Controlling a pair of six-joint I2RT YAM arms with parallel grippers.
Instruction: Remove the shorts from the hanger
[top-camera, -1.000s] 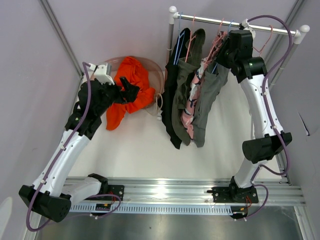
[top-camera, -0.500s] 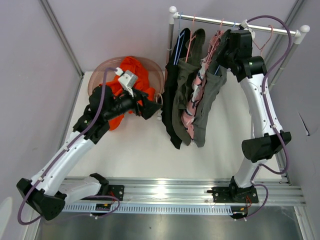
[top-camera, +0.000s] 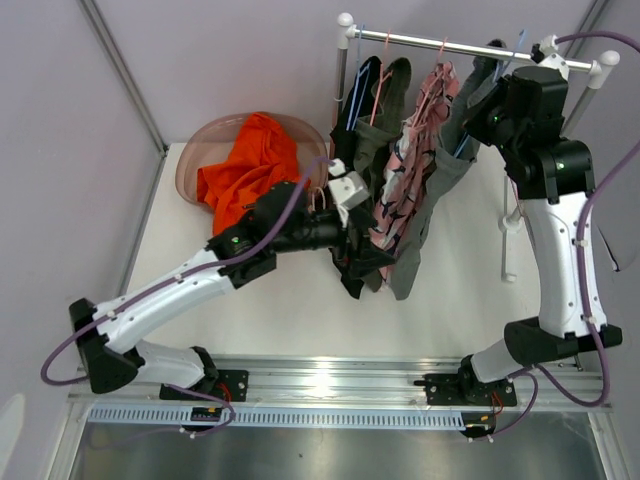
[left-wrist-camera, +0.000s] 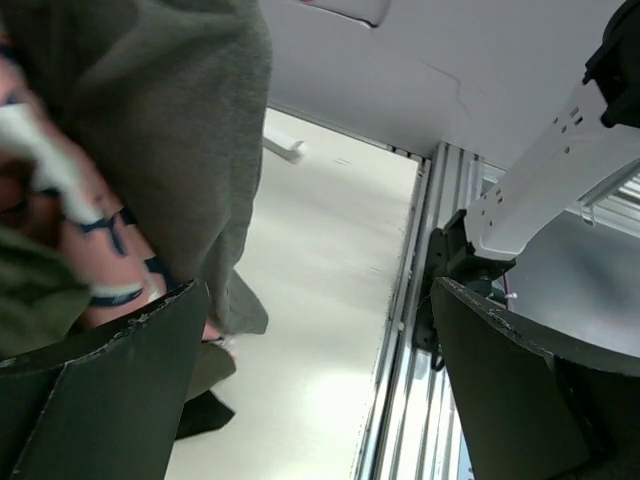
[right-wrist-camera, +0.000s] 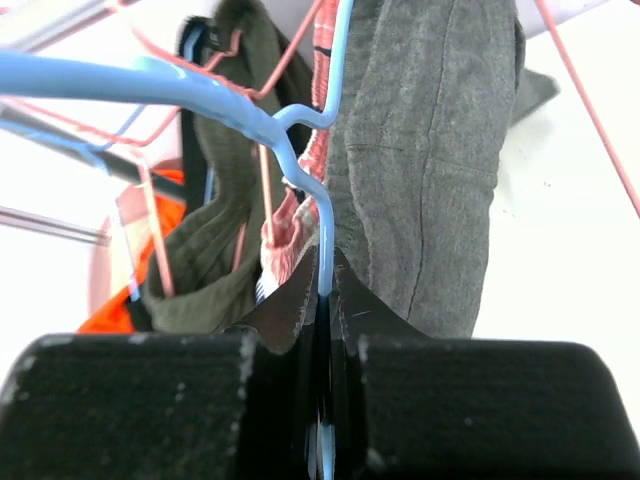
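I saw the rail (top-camera: 430, 41) at the far right carrying three garments side by side: black shorts (top-camera: 362, 88), olive shorts (top-camera: 392, 95) and pink patterned shorts (top-camera: 418, 160). The grey-green shorts (top-camera: 440, 195) were off the rail on their hanger. The orange shorts (top-camera: 245, 170) lay in a pinkish basin (top-camera: 188, 170) at far left. My left gripper (top-camera: 365, 252) was among the hanging hems. My right gripper (top-camera: 492, 88) sat high by a blue hanger (top-camera: 520, 44), its fingers hidden.
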